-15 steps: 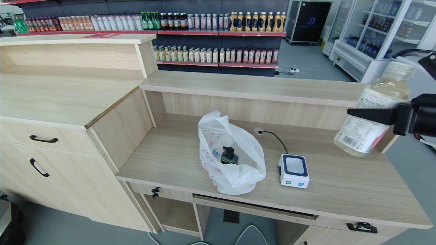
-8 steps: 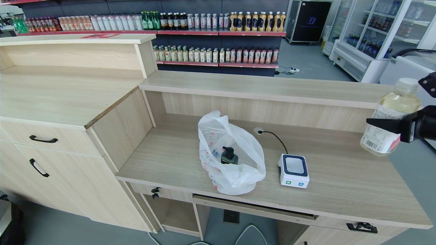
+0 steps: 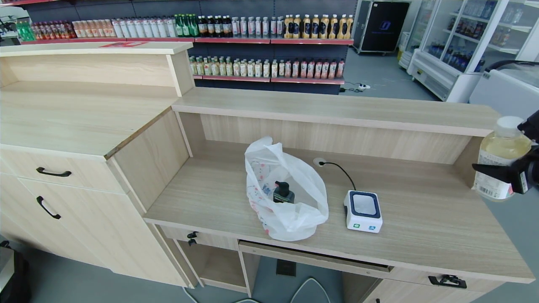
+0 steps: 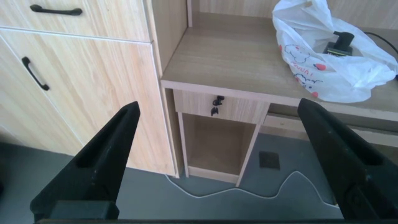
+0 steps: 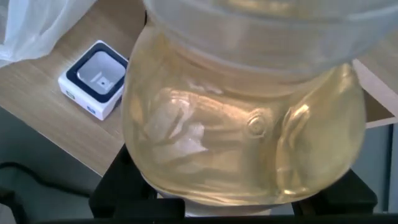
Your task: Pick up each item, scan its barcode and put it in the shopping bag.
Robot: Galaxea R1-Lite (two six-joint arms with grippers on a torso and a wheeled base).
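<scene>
At the right edge of the head view, the right end effector [image 3: 499, 173] was clamped on a clear bottle [image 3: 503, 151]. The bottle held pale yellow liquid and had a white cap and a white label, and it stood nearly upright in the air by the right end of the tabletop [image 3: 425, 227]. Near the middle of the frame a white shopping bag [image 3: 294, 206] sat open on the tabletop with a dark pump bottle [image 3: 283, 192] inside it. Just right of the bag stood a small white scanner [image 3: 364, 210], apart from it, with its black cable [image 3: 342, 169] running to a hole behind it. In the left wrist view, the left end effector [image 4: 217, 106] had its fingers wide apart and held nothing, well above the height of the tabletop.
</scene>
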